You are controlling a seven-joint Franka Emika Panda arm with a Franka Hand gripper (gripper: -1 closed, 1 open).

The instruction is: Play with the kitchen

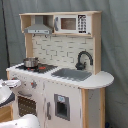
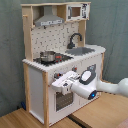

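The kitchen (image 1: 65, 50) is a white and light-wood toy unit, seen in both exterior views. It has a black faucet (image 1: 82, 59) over a grey sink (image 1: 72, 74), a small metal pot (image 1: 31, 62) on the stovetop, and a hood (image 1: 37, 29) beside a toy microwave (image 1: 75, 23). In the second exterior view, the kitchen (image 2: 55, 35) stands on the left and my white arm reaches in from the right. My gripper (image 2: 59, 83) sits against the front panel, just under the knobs and above the oven door (image 2: 62, 100). In the first exterior view only white parts of my arm (image 1: 5, 94) show, at the lower left.
A grey curtain (image 1: 115, 50) hangs behind the kitchen. The unit stands on a wooden surface (image 2: 100, 112), with a seam running under my arm. The rounded counter end (image 1: 102, 79) juts out past the sink.
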